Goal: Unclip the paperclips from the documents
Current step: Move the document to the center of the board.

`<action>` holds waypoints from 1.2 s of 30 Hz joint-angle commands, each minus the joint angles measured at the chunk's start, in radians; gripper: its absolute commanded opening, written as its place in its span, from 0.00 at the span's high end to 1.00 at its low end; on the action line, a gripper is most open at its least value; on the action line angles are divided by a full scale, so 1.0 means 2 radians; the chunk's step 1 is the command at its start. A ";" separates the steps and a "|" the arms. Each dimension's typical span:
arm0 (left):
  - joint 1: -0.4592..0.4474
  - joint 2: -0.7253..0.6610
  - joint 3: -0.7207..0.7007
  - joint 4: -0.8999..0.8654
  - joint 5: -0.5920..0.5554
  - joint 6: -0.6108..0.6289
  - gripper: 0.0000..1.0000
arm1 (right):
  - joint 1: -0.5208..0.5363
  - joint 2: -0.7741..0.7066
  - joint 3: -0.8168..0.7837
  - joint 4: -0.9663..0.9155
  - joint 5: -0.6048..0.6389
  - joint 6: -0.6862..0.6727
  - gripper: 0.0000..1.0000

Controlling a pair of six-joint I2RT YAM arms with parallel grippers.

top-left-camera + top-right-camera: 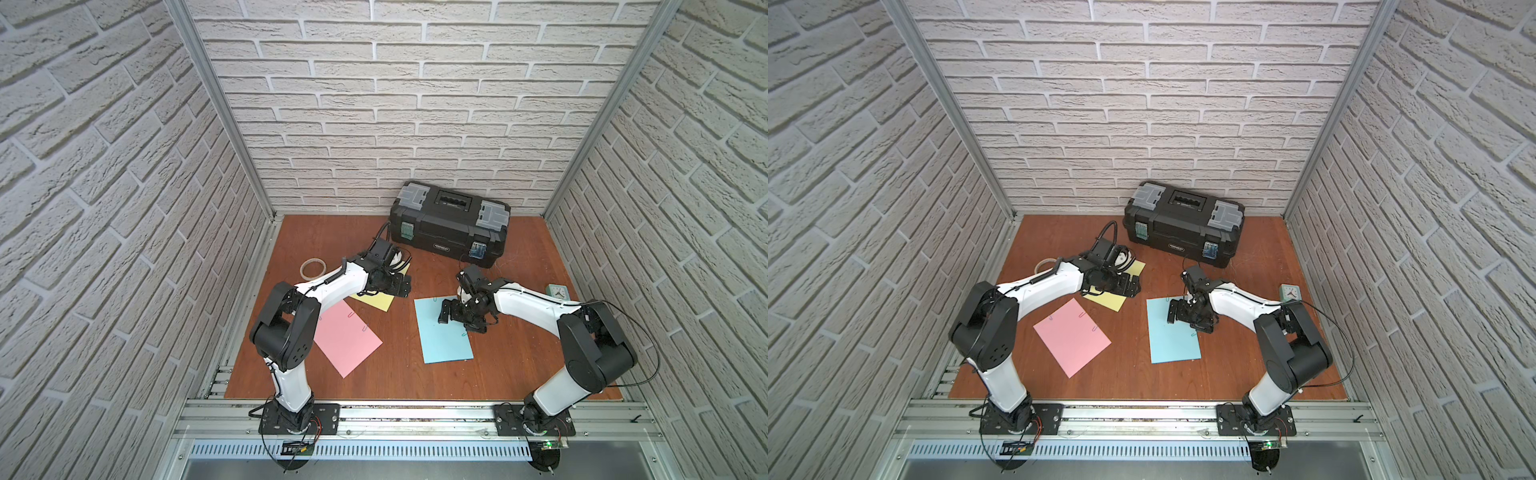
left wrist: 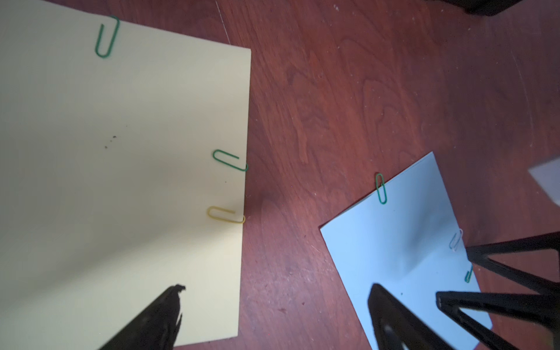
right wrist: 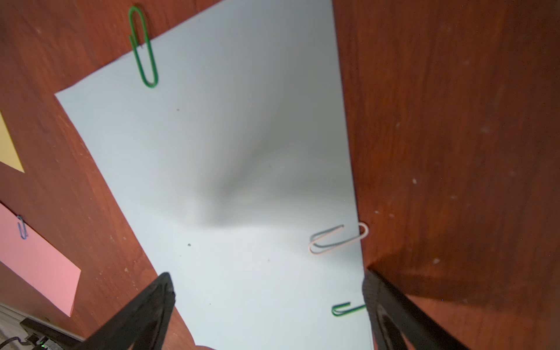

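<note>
Three documents lie flat on the wooden table: a yellow sheet (image 1: 376, 300), a pink sheet (image 1: 349, 338) and a light blue sheet (image 1: 442, 338). My left gripper (image 2: 277, 288) hangs open over the yellow sheet's (image 2: 121, 181) edge, one finger above the paper. That sheet carries two green paperclips (image 2: 106, 36) (image 2: 229, 160) and a yellow paperclip (image 2: 225, 215). Above the blue sheet (image 3: 242, 181) my right gripper (image 3: 266, 275) stands open and empty. On the blue sheet are a green paperclip (image 3: 144, 48), a silver paperclip (image 3: 338, 239) and another green paperclip (image 3: 345, 309) beside one finger. A blue paperclip (image 3: 21, 227) sits on the pink sheet (image 3: 36, 260).
A black toolbox (image 1: 451, 226) stands at the back of the table. A clear tape roll (image 1: 312, 268) lies at the left behind my left arm. A small teal clock (image 1: 557, 291) sits at the right. Brick-pattern walls close three sides.
</note>
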State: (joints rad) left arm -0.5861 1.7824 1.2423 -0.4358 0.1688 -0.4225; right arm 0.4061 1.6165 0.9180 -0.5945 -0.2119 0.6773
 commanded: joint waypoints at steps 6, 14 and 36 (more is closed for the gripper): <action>-0.012 0.015 0.027 -0.061 0.048 -0.020 0.09 | 0.025 -0.008 -0.042 -0.005 -0.039 -0.038 0.05; -0.036 0.014 0.028 -0.083 0.042 -0.038 0.10 | 0.056 -0.045 -0.038 0.023 -0.050 0.003 0.04; -0.037 0.090 0.063 -0.092 0.090 -0.097 0.34 | -0.003 -0.025 -0.037 0.084 -0.008 -0.029 0.12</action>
State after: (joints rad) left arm -0.6678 1.9476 1.3586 -0.6212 0.3153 -0.5900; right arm 0.4080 1.5497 0.8520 -0.4812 -0.2295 0.6312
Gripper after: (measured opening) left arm 0.663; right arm 0.883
